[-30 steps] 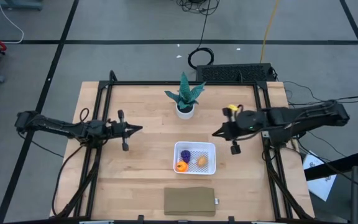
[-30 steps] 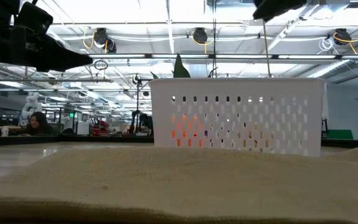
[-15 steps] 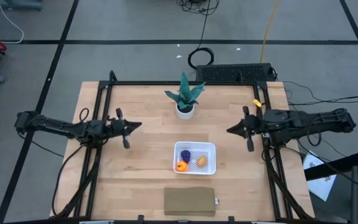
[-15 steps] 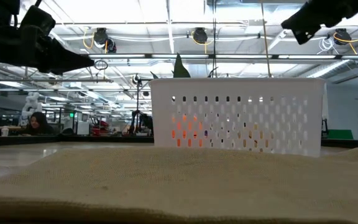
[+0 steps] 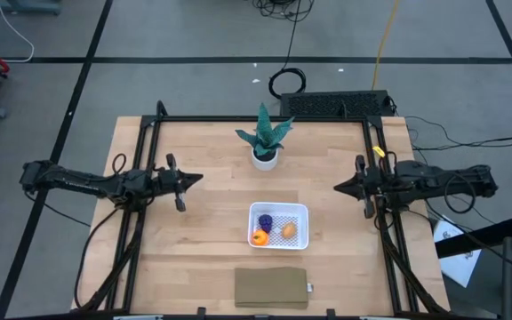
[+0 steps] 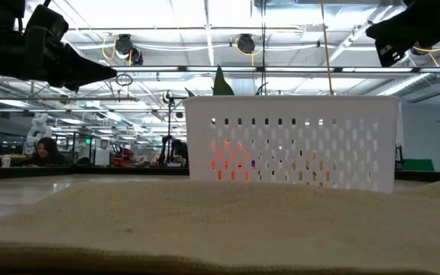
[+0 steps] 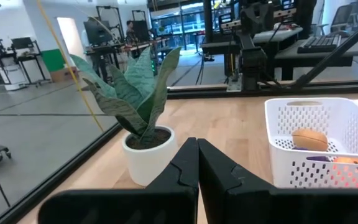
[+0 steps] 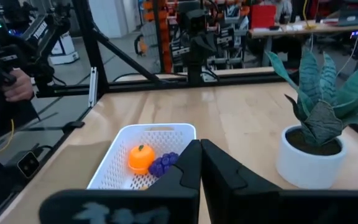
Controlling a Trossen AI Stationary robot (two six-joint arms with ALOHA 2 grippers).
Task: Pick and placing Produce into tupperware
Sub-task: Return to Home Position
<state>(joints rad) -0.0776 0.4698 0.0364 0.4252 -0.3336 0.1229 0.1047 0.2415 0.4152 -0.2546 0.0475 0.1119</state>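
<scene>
A pale wooden table point(image 5: 194, 249) with a black frame along its sides stands on a grey floor; beyond it lies a large workshop with ceiling lights and racks of equipment, and a person point(image 6: 48, 151) sits far off on the left in the low view. The white tupperware point(image 5: 302, 210) sits a little right of the table's middle. It lies between a teal potted plant point(image 5: 265, 138) on the far side and a flat brown slab point(image 5: 270, 288) at the near edge, apart from both. All three pieces of produce lie inside it. The dark purple bumpy piece point(image 5: 265, 220) is toward the far left corner. The round orange piece point(image 5: 259, 237) is in the near left corner, just beside the purple one. The tan-yellow oval piece point(image 5: 288, 230) lies to their right.

The left gripper point(image 5: 198, 181) hangs over the left part of the table, pointing right, well apart from the tupperware. In its wrist view its fingers point(image 7: 185, 163) are pressed together with nothing between them. The right gripper point(image 5: 338, 188) hangs at the table's right edge, pointing left, also well clear of the container. Its fingers point(image 8: 188, 163) are likewise clenched on nothing.
</scene>
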